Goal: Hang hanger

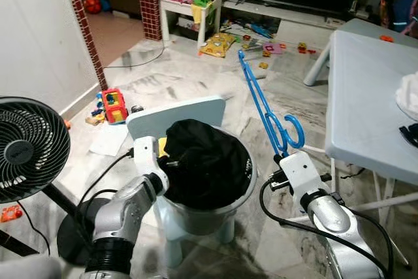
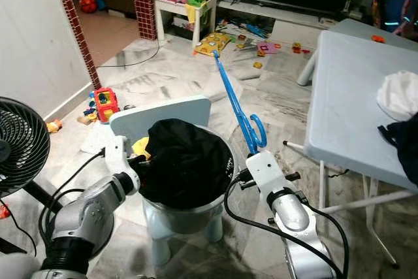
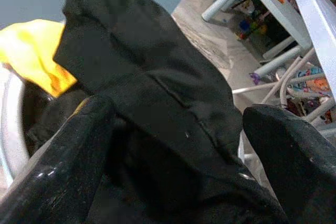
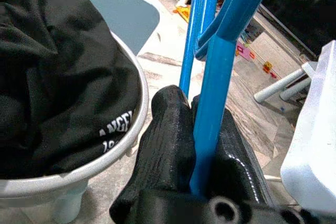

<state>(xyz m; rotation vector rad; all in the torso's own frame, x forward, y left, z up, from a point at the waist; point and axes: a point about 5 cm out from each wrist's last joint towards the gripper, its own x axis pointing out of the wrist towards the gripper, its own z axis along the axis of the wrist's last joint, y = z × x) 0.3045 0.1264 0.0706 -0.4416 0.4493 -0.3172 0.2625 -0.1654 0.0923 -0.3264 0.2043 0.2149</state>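
Even, soft daylight fills the room, and the marble floor (image 1: 189, 83) carries pale glare toward 11 o'clock. Head views are sharp, shadows faint. In the left wrist view the near fingers (image 3: 58, 177) blur, glossy with small highlights.

Toy-strewn marble floor (image 1: 189, 89), grey table (image 1: 366, 96)

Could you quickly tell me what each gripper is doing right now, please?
Left gripper: open, fingers either side of the black garment in the basin.
Right gripper: shut on the blue hanger.
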